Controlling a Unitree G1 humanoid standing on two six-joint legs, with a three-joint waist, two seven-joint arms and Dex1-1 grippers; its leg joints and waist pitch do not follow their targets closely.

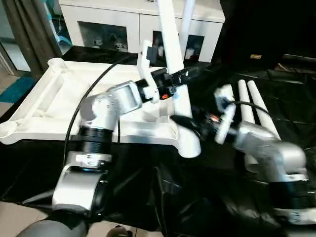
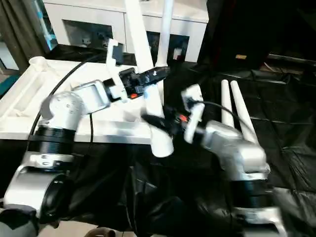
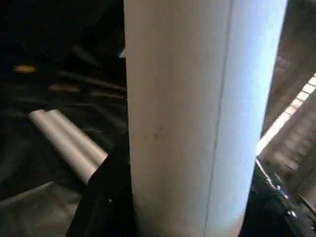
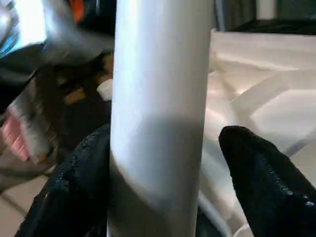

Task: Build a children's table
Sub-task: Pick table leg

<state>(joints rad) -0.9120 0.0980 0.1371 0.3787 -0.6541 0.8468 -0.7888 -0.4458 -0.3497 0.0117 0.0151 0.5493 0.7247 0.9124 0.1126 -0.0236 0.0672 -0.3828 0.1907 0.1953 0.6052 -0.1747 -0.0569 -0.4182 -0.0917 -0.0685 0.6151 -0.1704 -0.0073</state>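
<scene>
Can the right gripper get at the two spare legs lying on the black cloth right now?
Probably yes. The spare legs lie just beyond the right gripper, its arm and cable over their near part. But its fingers straddle the upright leg, so it must back off first.

White glass-door cabinet [image 1: 123,24] behind; black sheet [image 1: 197,197] underneath.

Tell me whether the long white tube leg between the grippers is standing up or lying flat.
Standing, tilted. The white tube leg rises steeply from the white plastic tabletop's near corner, leaning away, unlike two spare legs lying flat.
</scene>
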